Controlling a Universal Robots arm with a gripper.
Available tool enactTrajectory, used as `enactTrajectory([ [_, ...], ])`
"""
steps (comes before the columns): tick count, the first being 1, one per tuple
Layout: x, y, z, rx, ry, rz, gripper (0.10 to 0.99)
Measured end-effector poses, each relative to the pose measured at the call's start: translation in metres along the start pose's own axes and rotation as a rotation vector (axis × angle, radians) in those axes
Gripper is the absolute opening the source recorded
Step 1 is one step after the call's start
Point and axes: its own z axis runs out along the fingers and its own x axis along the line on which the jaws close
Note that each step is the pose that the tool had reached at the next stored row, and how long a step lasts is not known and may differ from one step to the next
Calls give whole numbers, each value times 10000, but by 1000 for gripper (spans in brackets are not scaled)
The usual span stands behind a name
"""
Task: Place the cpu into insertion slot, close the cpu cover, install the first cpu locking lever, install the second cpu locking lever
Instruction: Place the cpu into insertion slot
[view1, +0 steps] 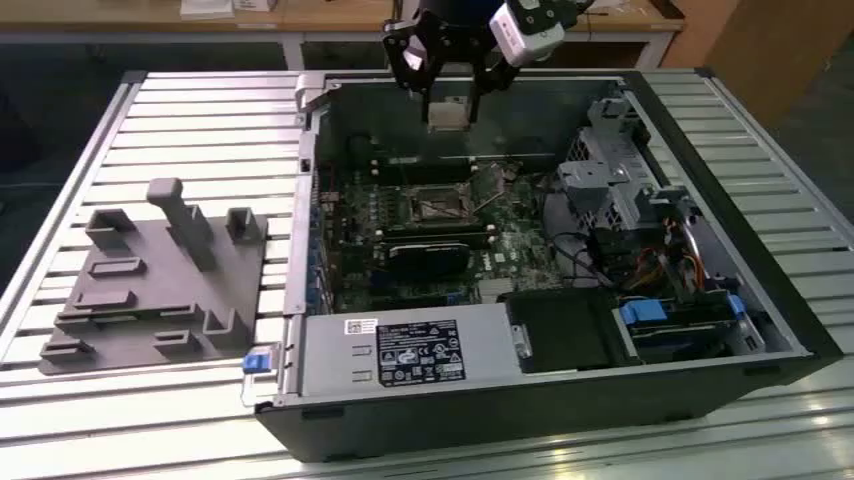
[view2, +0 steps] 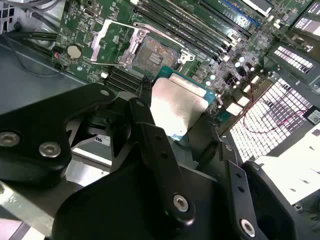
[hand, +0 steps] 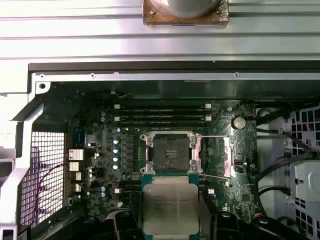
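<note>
Cpu (view1: 450, 114): pale metal face up and held level in the upper centre of the exterior view, above the open computer case (view1: 787, 335). In both wrist views (view2: 177, 102) (hand: 170, 205) it sits apart from the socket and is not seated.
Gripper (view1: 450, 100): closed on the cpu. The black fingers (view2: 150, 135) press against 2 opposite edges of the chip in the second wrist view.
Insertion slot (view1: 438, 207): centre of the exterior view, on the motherboard (view1: 514, 262). Its dark centre is exposed inside the silver rim in both wrist views (view2: 152, 54) (hand: 171, 151).
Cpu cover (hand: 228, 156): swung up and away from the socket, standing open just beside it. The second wrist view shows the silver frame (view2: 98, 42) tilted off the board.
Metal rod (hand: 216, 176): thin, lying at an angle just beside the slot, not latched down.
Memory slots (hand: 162, 119): long black rows, near the socket on the side away from the chip.
Power supply (view1: 407, 352): labelled box in the lower centre of the exterior view.
Grey fixture (view1: 154, 290): left of the exterior view, on the slatted table (view1: 200, 110), close beside the case.
</note>
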Motion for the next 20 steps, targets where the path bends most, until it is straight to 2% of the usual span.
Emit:
enactTrajectory([
  [11,0,0,2,0,0,0,537],
  [15,-1,-3,37,-1,-3,0,537],
  [20,-3,-10,116,0,-13,-1,537],
])
